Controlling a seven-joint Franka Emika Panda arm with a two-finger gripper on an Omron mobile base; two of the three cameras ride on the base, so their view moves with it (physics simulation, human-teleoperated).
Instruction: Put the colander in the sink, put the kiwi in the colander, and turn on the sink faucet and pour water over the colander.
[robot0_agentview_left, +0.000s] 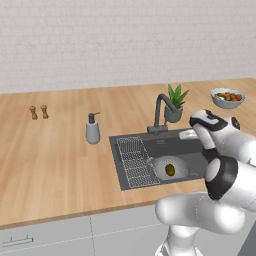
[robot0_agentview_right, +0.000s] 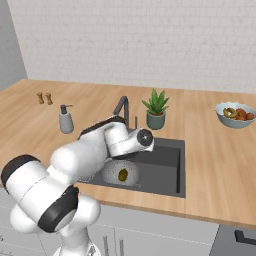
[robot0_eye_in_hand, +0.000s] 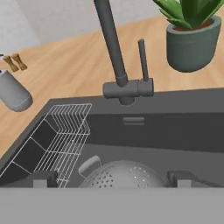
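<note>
The pale grey perforated colander (robot0_agentview_left: 170, 169) (robot0_agentview_right: 122, 174) sits in the dark sink (robot0_agentview_left: 185, 147) (robot0_agentview_right: 160, 170), right of the wire rack. The olive-brown kiwi (robot0_agentview_left: 170, 170) (robot0_agentview_right: 122, 175) lies inside it. The dark gooseneck faucet (robot0_agentview_left: 160, 112) (robot0_agentview_right: 122, 107) (robot0_eye_in_hand: 111, 48) stands at the sink's back edge, its lever (robot0_eye_in_hand: 142, 59) upright beside the spout. I see no water falling from the spout. My gripper (robot0_eye_in_hand: 113, 180) hangs open over the basin, facing the faucet base, its fingertips (robot0_eye_in_hand: 43, 179) spread wide above the colander's rim (robot0_eye_in_hand: 122, 175). Nothing is held.
A wire rack (robot0_agentview_left: 134, 161) (robot0_eye_in_hand: 65, 135) fills the sink's left part. A soap dispenser (robot0_agentview_left: 92, 131) (robot0_agentview_right: 66, 121) stands left of the sink, a potted plant (robot0_agentview_left: 175, 106) (robot0_eye_in_hand: 192, 39) behind the faucet's right side, a fruit bowl (robot0_agentview_left: 227, 98) (robot0_agentview_right: 236, 115) far right, and two small shakers (robot0_agentview_left: 39, 112) far left.
</note>
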